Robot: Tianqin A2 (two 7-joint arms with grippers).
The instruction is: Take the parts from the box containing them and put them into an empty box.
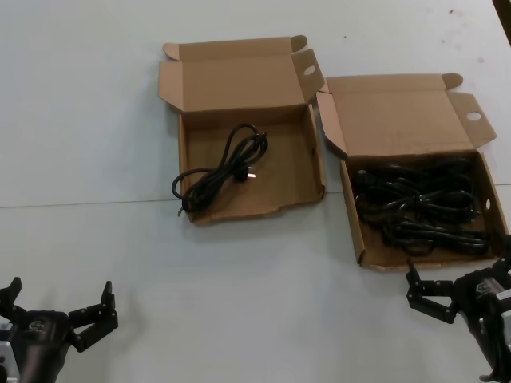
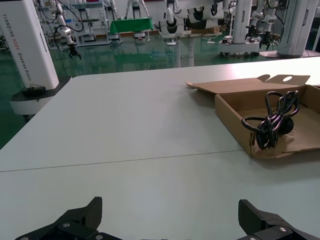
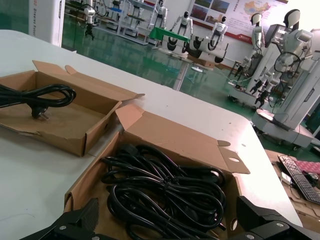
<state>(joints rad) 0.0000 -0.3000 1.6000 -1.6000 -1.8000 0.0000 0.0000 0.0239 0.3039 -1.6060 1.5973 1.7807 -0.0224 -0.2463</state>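
Observation:
Several bundled black power cords (image 1: 419,207) (image 3: 165,190) fill the straight-walled cardboard box (image 1: 354,223) (image 3: 85,182) on the right. One more cord (image 1: 219,171) (image 2: 272,122) (image 3: 35,95) lies in the neighbouring box with the wavy front wall (image 1: 239,214) (image 2: 232,120) (image 3: 95,137). My right gripper (image 1: 461,271) (image 3: 167,205) hovers open just in front of the full box, its jaws spread wide and holding nothing. My left gripper (image 1: 57,291) (image 2: 170,205) is open and empty above bare table at the near left, well short of the wavy-walled box.
Both boxes have their hinged lids (image 1: 231,80) (image 1: 399,112) folded back, away from me, with holed side flaps. A seam in the white table (image 1: 80,203) runs across beneath the boxes. Other robots stand on the green floor beyond the table.

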